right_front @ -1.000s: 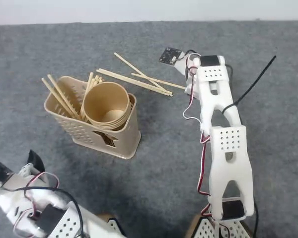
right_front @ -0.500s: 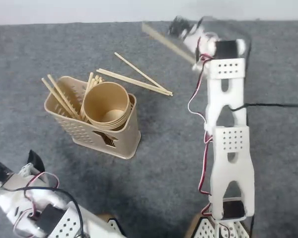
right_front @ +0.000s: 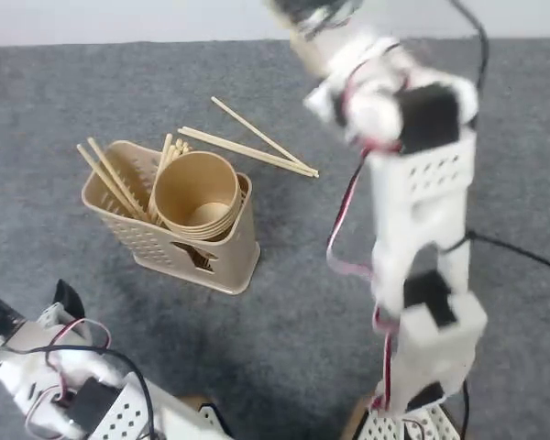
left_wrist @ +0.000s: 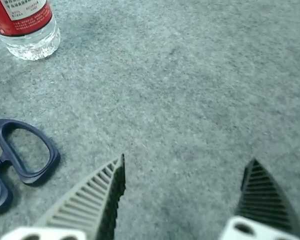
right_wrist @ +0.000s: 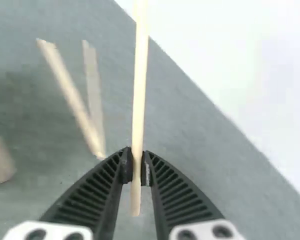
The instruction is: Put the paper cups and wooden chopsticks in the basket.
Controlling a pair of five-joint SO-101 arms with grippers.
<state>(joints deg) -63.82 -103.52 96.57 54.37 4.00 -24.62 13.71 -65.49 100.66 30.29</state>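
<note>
The grey felt-like worktop (right_front: pixel 284 302) spreads across the whole high view. The white right arm (right_front: pixel 422 183) stands tall from 5 o'clock up toward 12 o'clock, its wrist blurred at the top edge. In its wrist view the right jaws are closed to a narrow slit on a single wooden chopstick (right_wrist: pixel 139 100), which runs lengthwise out past the tips, with a short end sticking back between the jaws.

The left arm (right_front: pixel 64 385) sits low in the 7 o'clock corner. Its wrist view shows the left jaws spread wide with nothing between them, over bare worktop.

The beige perforated basket (right_front: pixel 215 252) stands upright at about 9 o'clock from the centre of the high view. A stack of brown paper cups (right_front: pixel 194 192) sits mouth-up in the basket's right part, and several chopsticks in the basket (right_front: pixel 115 179) lean out of its left part.

In the left wrist view a clear plastic bottle (left_wrist: pixel 27 25) stands near the left jaws; its red label carries white print, cut off by the edge. Dark blue scissors (left_wrist: pixel 20 160) lie flat nearby.

A few loose chopsticks (right_front: pixel 252 151) lie crossed on the worktop at 1 o'clock of the basket, close to it but apart.
</note>
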